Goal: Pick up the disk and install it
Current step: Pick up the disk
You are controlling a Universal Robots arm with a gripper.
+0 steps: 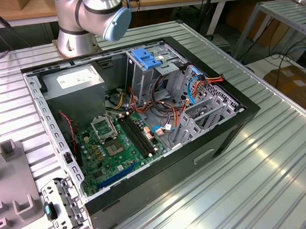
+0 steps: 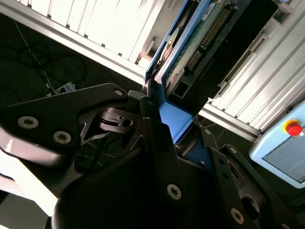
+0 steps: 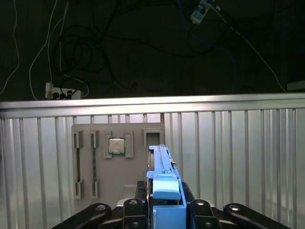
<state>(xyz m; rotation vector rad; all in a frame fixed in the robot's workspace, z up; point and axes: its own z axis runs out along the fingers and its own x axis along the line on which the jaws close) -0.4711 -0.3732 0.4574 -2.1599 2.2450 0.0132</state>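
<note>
**A:** State of the gripper?

**B:** The gripper [image 3: 164, 202] is closed on the disk [image 3: 161, 164] and clamps it across its thickness at one end, with no gap to be seen. The disk is clear of the desk [image 3: 238, 157]. It is held edge-on above the tray [image 3: 90, 176], with its free end near the chip [image 3: 116, 145] seated in that tray.

**A:** Handling properties?

**B:** By my judgement:
- **Body:** rigid metal that will not flex, and fairly heavy for its bulk.
- **Faces:** smooth, so a loose clamp could let it slide.
- **Weak points:** one face carries a bare circuit board [image 2: 190, 43] with connector pins. Treat it as fragile and sensitive to shock.
- **Rails:** the blue rails [image 2: 174, 119] are plastic and likely give a little under load.
- **Where to hold:** across the thickness at the end away from the connector. The present hold appears to follow this.

**A:** Surface?

**B:** The desk is ribbed metal with long grooves. A thin edge set down on it could catch or tip. The tray lies flat on it.

**A:** Surroundings?

**B:** The open case [image 1: 222, 136] stands just beside the tray, on the exterior view's right of it, with its board and wiring exposed. Past the desk edge beyond the tray the floor [image 3: 143, 28] is dark and strewn with loose cables [image 3: 71, 62].
</note>
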